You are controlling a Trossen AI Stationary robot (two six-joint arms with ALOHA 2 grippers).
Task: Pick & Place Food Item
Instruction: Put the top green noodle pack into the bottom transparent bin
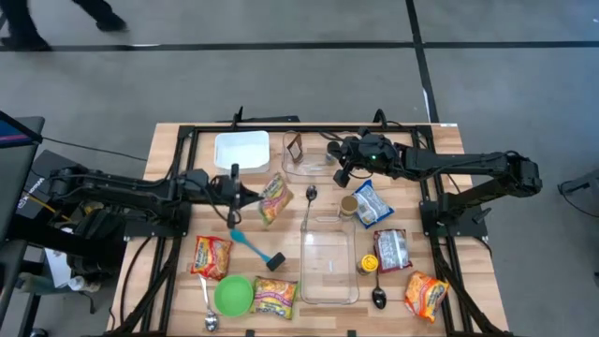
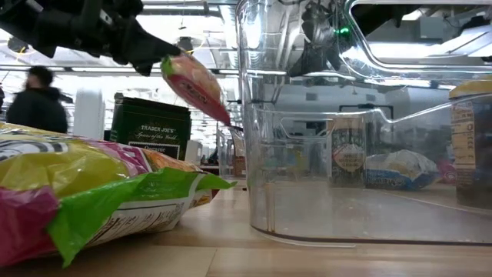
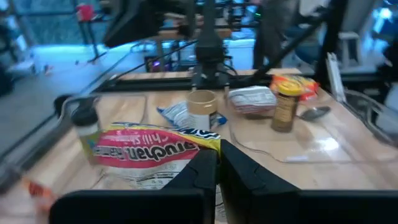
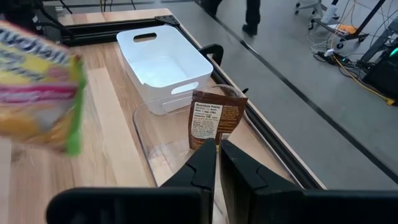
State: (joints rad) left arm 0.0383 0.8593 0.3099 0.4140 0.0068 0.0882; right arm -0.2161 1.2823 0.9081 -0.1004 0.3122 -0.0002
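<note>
Noodle packet (image 1: 272, 198) hangs clear of the table, mid-width toward its far edge, pinched at one end by left gripper (image 1: 245, 196), dangling beyond the fingertips. Right gripper (image 1: 339, 174) pressed together over far-edge clear bin (image 1: 304, 167), holding nothing.

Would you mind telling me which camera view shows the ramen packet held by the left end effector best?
The left wrist view: the ramen packet shows clearly left of centre, pinched by the left end effector. The high view shows it small, the low view edge-on, the right wrist view blurred.
</note>
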